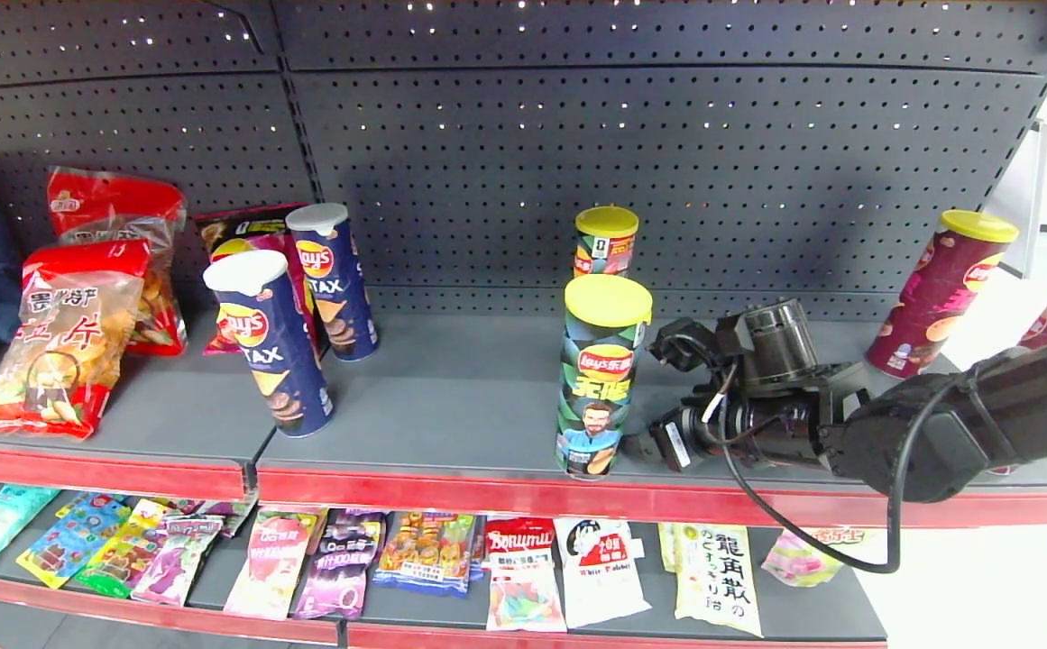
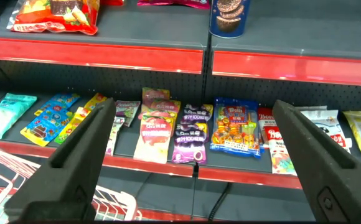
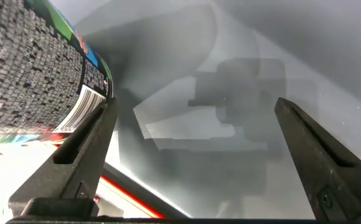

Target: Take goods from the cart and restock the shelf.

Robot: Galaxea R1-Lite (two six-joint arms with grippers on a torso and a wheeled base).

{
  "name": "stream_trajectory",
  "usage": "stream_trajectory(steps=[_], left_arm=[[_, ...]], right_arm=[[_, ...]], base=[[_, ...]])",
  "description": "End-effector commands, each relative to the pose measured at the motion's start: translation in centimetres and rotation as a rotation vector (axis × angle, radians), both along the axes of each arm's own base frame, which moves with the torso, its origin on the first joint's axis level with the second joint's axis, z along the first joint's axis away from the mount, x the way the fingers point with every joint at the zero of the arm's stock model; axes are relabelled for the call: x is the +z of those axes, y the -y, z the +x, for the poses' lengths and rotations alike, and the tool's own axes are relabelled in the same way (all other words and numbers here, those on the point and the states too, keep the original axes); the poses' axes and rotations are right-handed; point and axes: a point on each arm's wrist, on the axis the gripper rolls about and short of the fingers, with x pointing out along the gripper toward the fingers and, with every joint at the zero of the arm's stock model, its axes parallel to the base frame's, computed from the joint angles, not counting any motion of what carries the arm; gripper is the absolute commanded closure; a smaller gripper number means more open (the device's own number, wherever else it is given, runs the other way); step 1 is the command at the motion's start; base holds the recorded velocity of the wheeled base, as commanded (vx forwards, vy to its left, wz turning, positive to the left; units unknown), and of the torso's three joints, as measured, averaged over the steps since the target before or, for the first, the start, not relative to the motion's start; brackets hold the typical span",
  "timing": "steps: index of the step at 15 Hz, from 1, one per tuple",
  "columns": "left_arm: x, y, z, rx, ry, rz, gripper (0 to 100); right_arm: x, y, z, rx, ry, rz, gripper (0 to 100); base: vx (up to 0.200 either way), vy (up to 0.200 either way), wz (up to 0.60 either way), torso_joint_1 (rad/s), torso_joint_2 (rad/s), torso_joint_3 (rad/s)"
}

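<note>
Green cylindrical crisp can with a yellow plastic lid point(image 1: 604, 379) stands upright near the red front edge of the grey metal shelf point(image 1: 451, 406), about midway along it. A 2nd can with a yellow lid point(image 1: 606, 240) stands behind it, against the dark pegboard back wall point(image 1: 667, 135).

The right gripper point(image 3: 193, 109) lies low over the shelf just to the right of the front green can. Its jaws are spread apart and hold nothing. In the right wrist view the can sits just outside 1 finger, not between the 2; whether they touch cannot be told.

The left gripper point(image 2: 193, 106) hangs lower down, facing the lower shelf of flat, colourful sweet packets point(image 2: 193, 140), with its jaws wide apart and holding nothing. A corner of the white wire cart point(image 2: 115, 200) shows below it.

To the left on the upper shelf stand 2 dark blue cans with white lids point(image 1: 270, 342), 1 behind the other. Further left, red snack bags point(image 1: 68, 338) lean against the back. At the far right are 2 maroon cans with yellow lids point(image 1: 942, 293).
</note>
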Motion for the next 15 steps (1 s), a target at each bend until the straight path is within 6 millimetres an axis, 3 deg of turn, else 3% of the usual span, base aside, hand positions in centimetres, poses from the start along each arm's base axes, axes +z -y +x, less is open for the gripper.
stream_trajectory(steps=[1, 15], left_arm=[[0.0, 0.0, 0.0, 0.0, -0.002, 0.0, 0], [0.0, 0.0, 0.0, 0.0, -0.002, 0.0, 0]], right_arm=[[0.1, -0.1, 0.0, 0.002, 0.003, 0.001, 0], [-0.1, -1.0, 0.4, 0.02, 0.007, 0.003, 0]], base=[[0.0, 0.0, 0.0, 0.0, 0.0, 0.0], [0.0, 0.0, 0.0, 0.0, 0.0, 0.0]])
